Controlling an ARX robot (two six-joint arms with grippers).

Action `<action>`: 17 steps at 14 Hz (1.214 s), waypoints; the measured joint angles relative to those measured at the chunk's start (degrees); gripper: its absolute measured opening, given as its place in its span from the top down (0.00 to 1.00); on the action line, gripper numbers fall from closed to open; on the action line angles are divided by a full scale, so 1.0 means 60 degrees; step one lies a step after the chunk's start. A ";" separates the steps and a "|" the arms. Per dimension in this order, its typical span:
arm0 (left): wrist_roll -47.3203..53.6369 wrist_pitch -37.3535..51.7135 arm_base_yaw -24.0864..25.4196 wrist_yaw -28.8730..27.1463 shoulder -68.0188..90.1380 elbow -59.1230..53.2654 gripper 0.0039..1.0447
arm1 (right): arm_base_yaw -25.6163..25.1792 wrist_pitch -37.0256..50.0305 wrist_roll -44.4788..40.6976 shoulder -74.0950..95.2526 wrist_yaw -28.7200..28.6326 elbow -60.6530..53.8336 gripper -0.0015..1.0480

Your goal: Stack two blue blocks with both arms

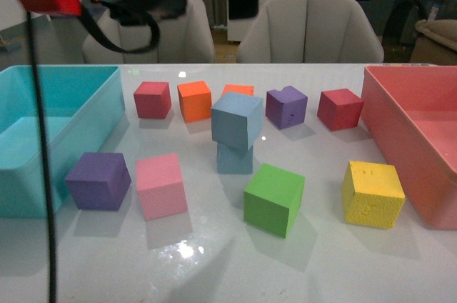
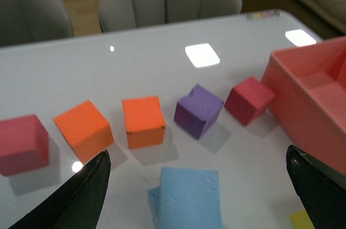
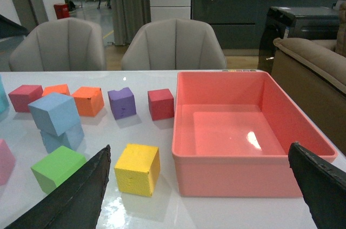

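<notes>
Two pale blue foam cubes, top blue cube (image 1: 237, 119) turned crooked on bottom blue cube (image 1: 235, 159), shiny white tabletop (image 1: 321, 260), left gripper (image 2: 197, 186) jaws wide above, right gripper (image 3: 208, 186) jaws wide, maybe far off.

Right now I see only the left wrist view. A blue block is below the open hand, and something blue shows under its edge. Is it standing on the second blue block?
Observer: Yes. The front view shows the upper blue block resting on the lower blue block, twisted slightly askew.
Operator: Is the right hand close to them?
Observer: No. The right hand is open and holds nothing. In its own view both blue blocks are clear of its fingers.
Operator: What stands on the near side of them?
Observer: A green block, close to the lower blue block but not touching it.
</notes>
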 joint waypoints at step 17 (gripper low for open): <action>0.0874 0.0812 0.3541 -0.0517 -1.3223 -1.1158 0.99 | 0.0000 0.0004 0.0000 0.0000 -0.0004 0.0000 0.06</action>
